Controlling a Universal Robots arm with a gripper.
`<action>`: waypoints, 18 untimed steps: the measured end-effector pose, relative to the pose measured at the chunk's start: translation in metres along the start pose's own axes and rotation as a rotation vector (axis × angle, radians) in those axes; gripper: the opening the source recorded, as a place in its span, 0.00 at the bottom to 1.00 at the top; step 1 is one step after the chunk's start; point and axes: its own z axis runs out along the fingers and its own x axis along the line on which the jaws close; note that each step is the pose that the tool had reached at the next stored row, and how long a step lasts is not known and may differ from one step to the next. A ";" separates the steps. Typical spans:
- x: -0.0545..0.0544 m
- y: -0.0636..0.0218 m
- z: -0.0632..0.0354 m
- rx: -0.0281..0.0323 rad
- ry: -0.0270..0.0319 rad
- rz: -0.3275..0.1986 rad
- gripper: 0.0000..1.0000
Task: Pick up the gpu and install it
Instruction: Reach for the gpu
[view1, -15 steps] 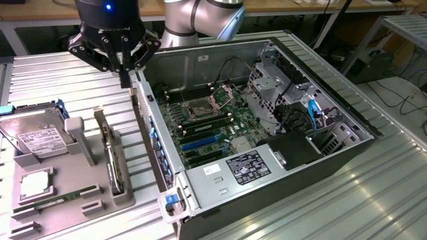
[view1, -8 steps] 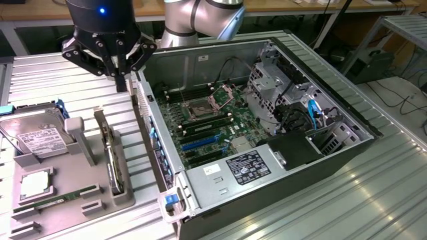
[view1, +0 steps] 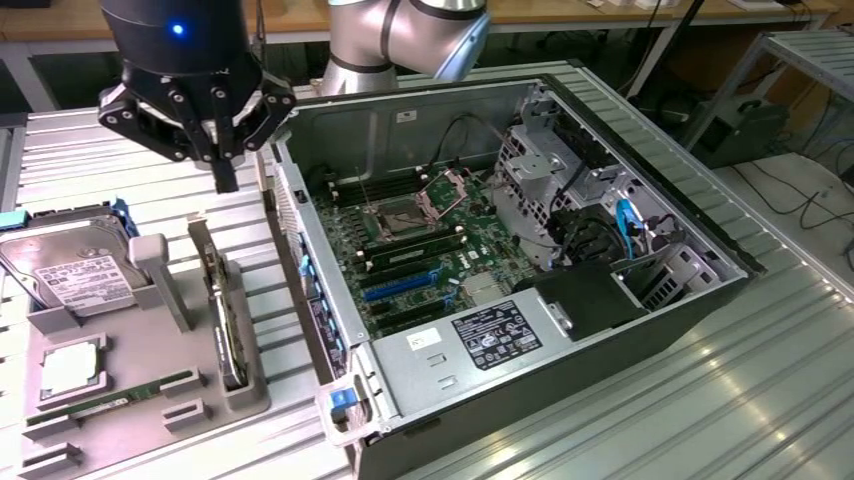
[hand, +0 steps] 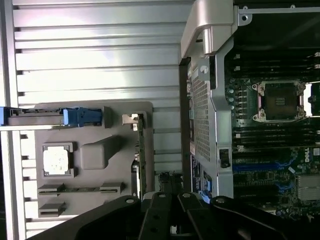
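Tool (view1: 224, 183) position: the black tool is hanging in the upper left of the exterior view. Its fingers are pointing down and pressing together, clenched on nothing. A blue light is glowing on the housing above it. In the frame the fingertips are sitting just above the far end of the gpu (view1: 218, 300), apart from it.

The gpu is standing on its long edge in a slot of the grey fixture (view1: 247, 395), left of centre in the exterior view, just beside the open computer case (view1: 561, 330). In the wrist view the card is showing edge-on as a thin dark strip, with its silvery bracket (hand: 131, 120) at one end.

The fixture is lying on the slatted metal tabletop (view1: 747, 390) and is carrying other parts. A silver hard drive (view1: 74, 270) with a white label is resting at the far left edge of the frame. A square processor (view1: 70, 368) is sitting in a recess below it in the frame. A slim green memory stick (view1: 120, 397) is lying in the lower left.

The case is lying on its side with the open face up, occupying the centre and right of the exterior view. Inside, the motherboard (view1: 414, 255) is facing up, with the processor socket (view1: 400, 215) near its middle. A grey power supply (view1: 487, 335) with a black label is sitting at the near end of the case.
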 end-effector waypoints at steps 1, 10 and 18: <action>0.003 -0.0004 0.0000 0.0000 0.0000 -0.001 0.11; 0.027 -0.0059 -0.0006 -0.0001 0.0001 -0.004 0.11; 0.041 -0.0161 -0.0012 -0.0002 0.0004 -0.008 0.11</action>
